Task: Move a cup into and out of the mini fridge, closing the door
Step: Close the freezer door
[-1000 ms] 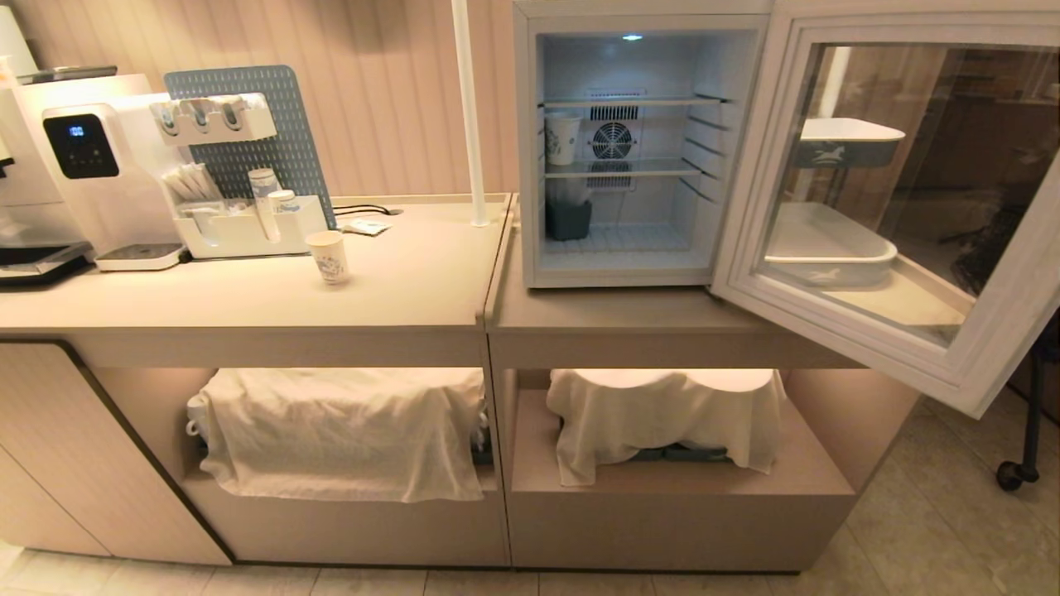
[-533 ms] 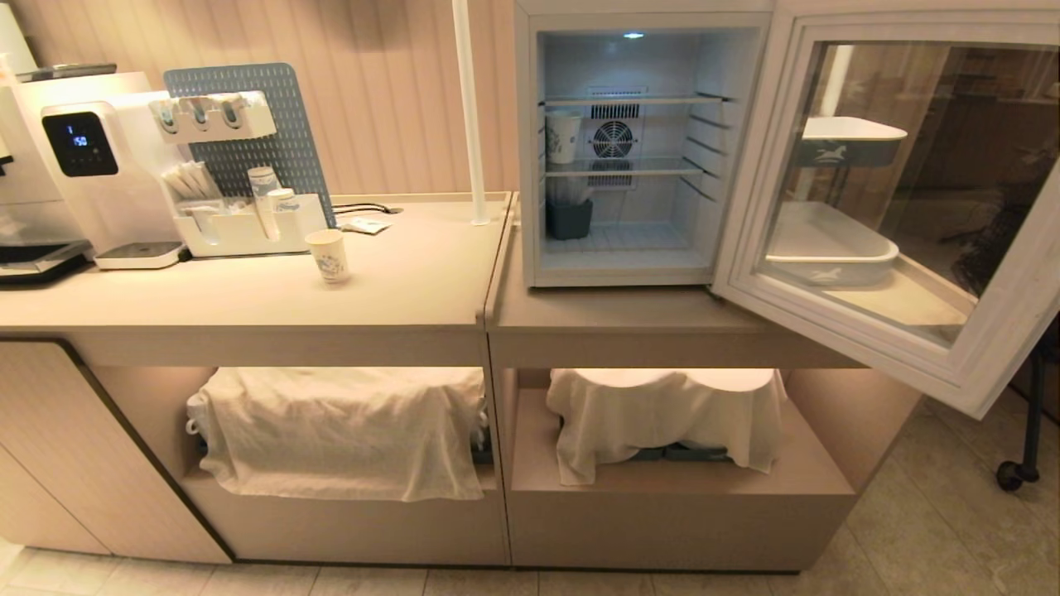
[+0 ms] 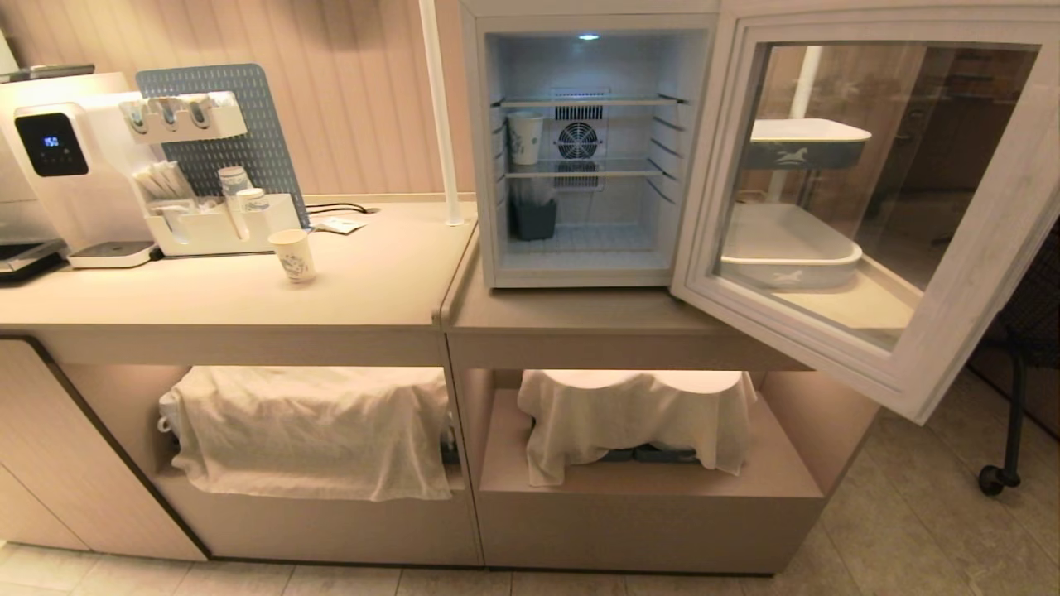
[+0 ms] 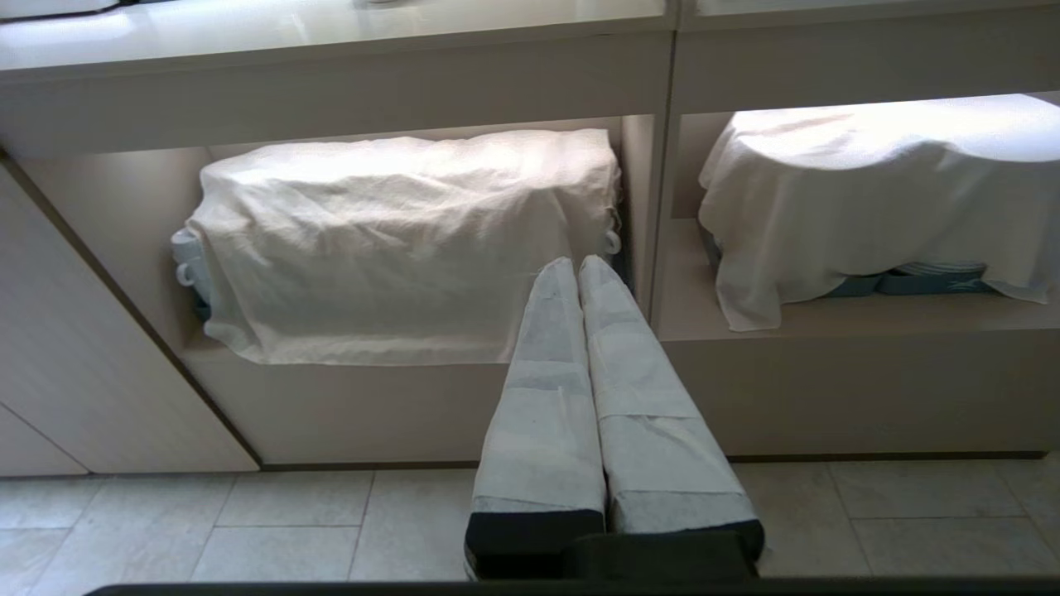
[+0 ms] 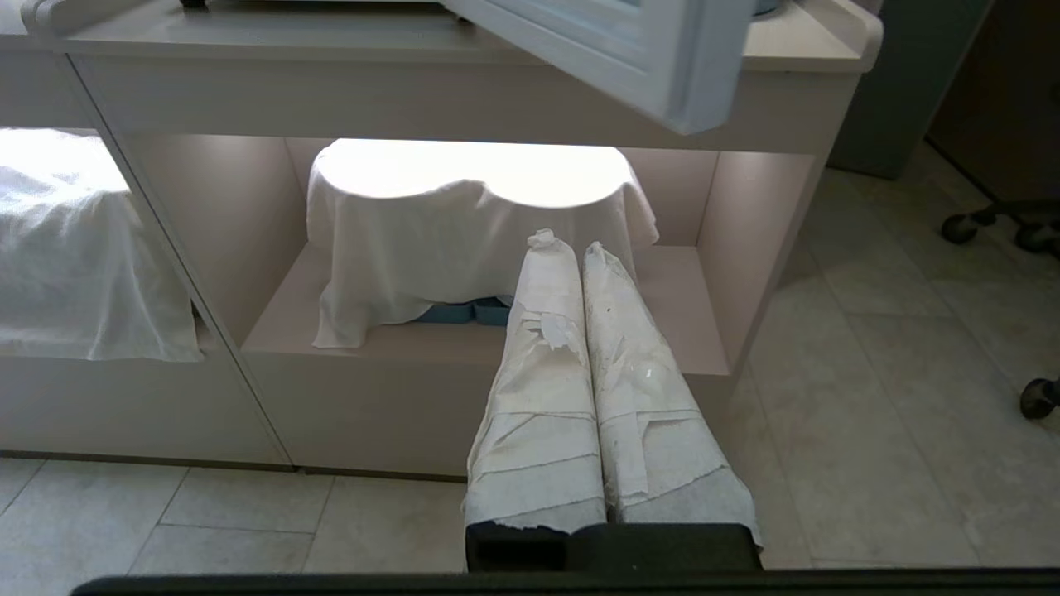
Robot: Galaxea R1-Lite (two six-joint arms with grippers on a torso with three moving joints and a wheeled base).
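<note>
Both grippers, left (image 4: 577,266) and right (image 5: 566,247), are moving, held low with fingers pressed together, empty, aimed at the draped lower shelves. Well above them: cup (image 3: 292,256) on counter, fridge (image 3: 580,149) lit, door (image 3: 861,199) swung wide, likely ready for loading.

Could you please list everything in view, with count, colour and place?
cup: one, white with blue print, on the counter, left of the fridge
mini fridge: one, white, on the counter, lit inside
door: one, white frame, tinted glass, swung open to the right
second cup: one, white, middle shelf, left
dark tub: one, fridge floor, left
cloths: two, white, draped over the lower shelves
dispenser: one, white, counter's far left
left hand: shut, low before the left lower shelf
right hand: shut, low before the right lower shelf
</note>
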